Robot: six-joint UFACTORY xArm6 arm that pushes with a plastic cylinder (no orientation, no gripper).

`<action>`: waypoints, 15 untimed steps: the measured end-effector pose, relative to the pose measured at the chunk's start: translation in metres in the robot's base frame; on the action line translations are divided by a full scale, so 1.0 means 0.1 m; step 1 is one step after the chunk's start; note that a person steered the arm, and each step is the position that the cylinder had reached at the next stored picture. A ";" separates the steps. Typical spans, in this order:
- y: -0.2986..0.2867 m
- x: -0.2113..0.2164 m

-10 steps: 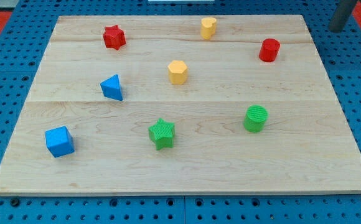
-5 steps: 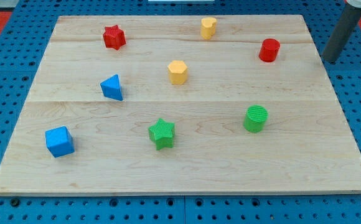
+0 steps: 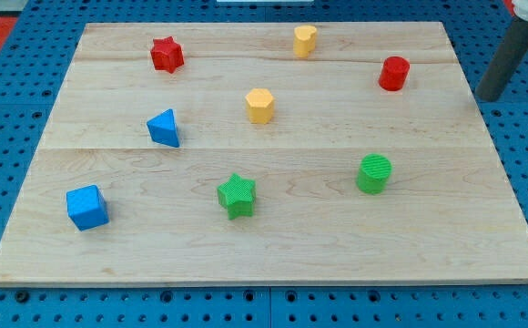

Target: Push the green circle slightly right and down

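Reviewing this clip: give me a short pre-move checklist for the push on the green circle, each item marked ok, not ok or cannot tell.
1. Green circle in full view, upright on the board: ok.
2. My tip in view: ok, at the view's right, just off the board's edge.
3. Tip touching the circle: not ok; it sits well up and to the right of it.
4. Tip on the pushing side, up-left of the circle: not ok.
5. Room right and down of the circle: ok, bare board there.
6. Nearby blocks out of the push path: ok; the red cylinder lies above and the green star to the left.
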State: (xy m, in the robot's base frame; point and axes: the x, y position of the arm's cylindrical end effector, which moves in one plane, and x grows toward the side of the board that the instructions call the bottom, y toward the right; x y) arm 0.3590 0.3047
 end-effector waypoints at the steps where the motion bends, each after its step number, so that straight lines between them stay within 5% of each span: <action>1: 0.02 0.24; 2: 0.07 0.55; 4: -0.13 0.52; 8: -1.74 0.61; 9: -1.80 0.94; 15: -2.24 1.11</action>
State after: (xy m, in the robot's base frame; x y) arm 0.4704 0.0802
